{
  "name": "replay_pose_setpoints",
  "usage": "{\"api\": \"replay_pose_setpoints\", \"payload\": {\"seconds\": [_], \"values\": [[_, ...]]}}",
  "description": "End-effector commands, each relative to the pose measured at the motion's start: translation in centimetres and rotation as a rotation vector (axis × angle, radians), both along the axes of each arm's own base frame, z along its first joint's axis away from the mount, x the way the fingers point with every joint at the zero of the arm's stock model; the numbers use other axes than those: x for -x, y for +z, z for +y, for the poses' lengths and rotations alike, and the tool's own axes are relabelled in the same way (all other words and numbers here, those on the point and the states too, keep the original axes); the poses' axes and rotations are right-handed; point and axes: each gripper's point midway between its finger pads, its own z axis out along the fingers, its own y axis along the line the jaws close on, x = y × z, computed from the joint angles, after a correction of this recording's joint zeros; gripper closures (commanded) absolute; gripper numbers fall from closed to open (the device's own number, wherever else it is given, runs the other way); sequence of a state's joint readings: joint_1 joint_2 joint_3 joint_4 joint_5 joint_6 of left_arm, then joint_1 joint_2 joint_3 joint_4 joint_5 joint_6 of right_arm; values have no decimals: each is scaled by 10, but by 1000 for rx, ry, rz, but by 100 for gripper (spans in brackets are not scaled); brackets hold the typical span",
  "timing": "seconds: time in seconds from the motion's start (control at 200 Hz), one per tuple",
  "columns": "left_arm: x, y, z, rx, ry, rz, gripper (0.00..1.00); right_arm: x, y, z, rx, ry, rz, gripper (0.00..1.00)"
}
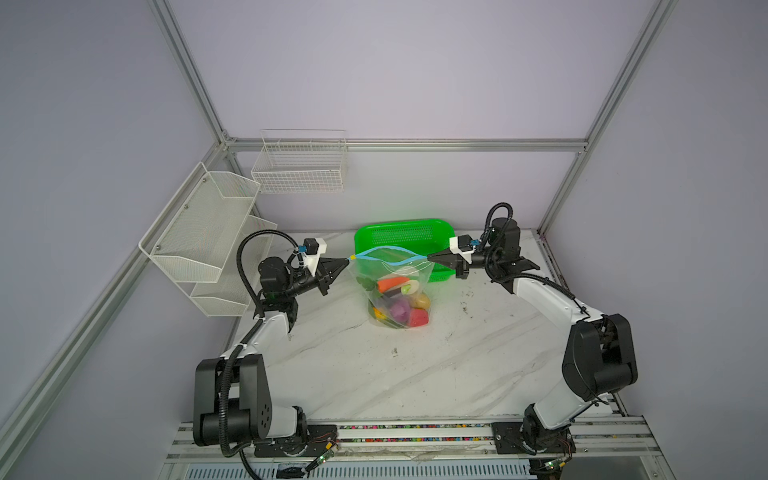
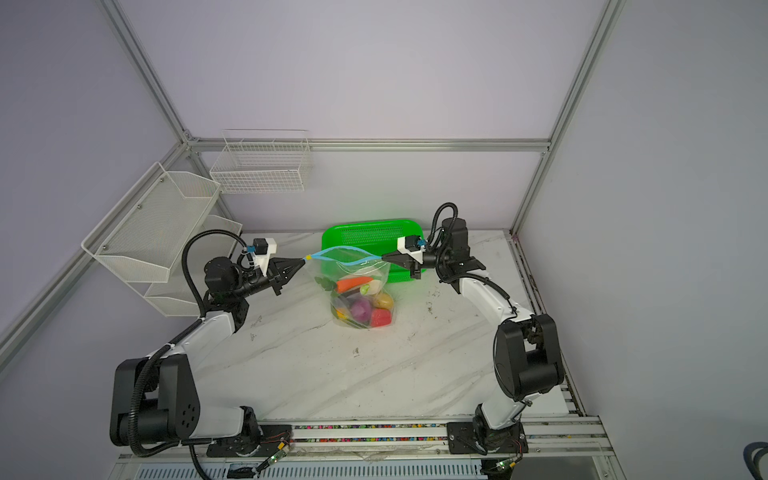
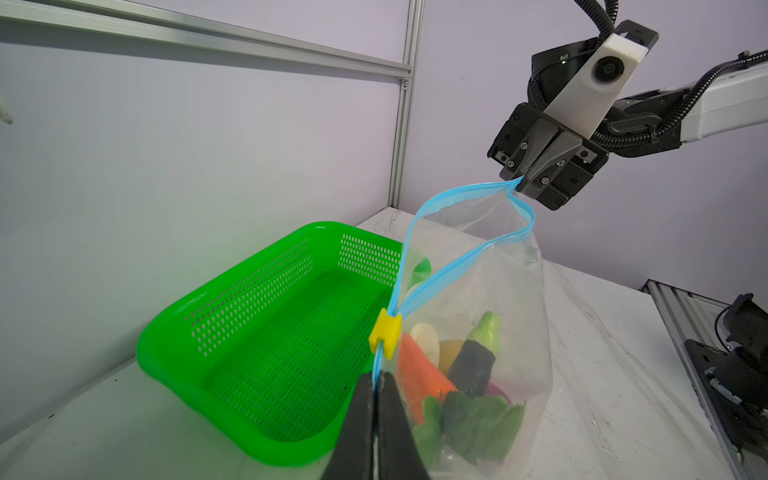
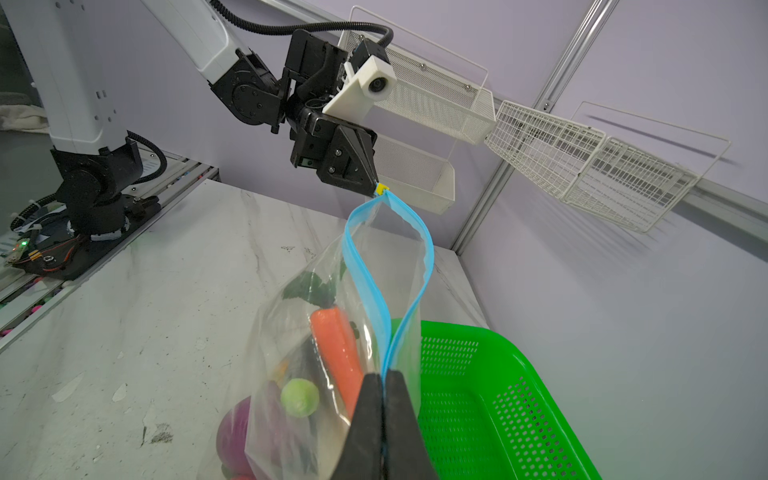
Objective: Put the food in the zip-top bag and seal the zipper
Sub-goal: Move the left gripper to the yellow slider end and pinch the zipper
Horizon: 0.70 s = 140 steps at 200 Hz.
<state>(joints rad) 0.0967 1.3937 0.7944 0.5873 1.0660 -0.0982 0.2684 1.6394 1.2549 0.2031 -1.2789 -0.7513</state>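
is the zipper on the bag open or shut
Open: the zipper splits into two blue strips bowed apart, and the yellow slider sits at the end by the left claw.

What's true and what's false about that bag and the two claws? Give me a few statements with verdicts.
1. The food sits inside the clear bag. True.
2. The zipper is sealed all along. False: its two blue strips bow apart, so the mouth is open.
3. The left claw is shut on the zipper's end beside the yellow slider. True.
4. The right claw hangs open, clear of the bag. False: it is shut on the zipper's opposite end.
5. The carrot lies in the green basket. False: it lies in the bag; the basket stands behind the bag.
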Motion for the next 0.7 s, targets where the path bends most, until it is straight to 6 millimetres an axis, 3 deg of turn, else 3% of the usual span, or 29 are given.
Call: {"api": "replay_pose_setpoints", "payload": {"seconds": [0.0, 0.245, 0.435, 0.695], "values": [[0, 51, -1, 10, 15, -114, 100, -2, 7, -1, 1, 1, -25, 100], [17, 68, 2, 67, 181, -93, 100, -5, 28, -4, -6, -64, -26, 100], [47, 73, -8, 69, 229, -73, 100, 0, 49, -8, -3, -97, -19, 100], [65, 54, 2, 81, 312, -10, 100, 17, 69, -16, -14, -143, -27, 100]]}}
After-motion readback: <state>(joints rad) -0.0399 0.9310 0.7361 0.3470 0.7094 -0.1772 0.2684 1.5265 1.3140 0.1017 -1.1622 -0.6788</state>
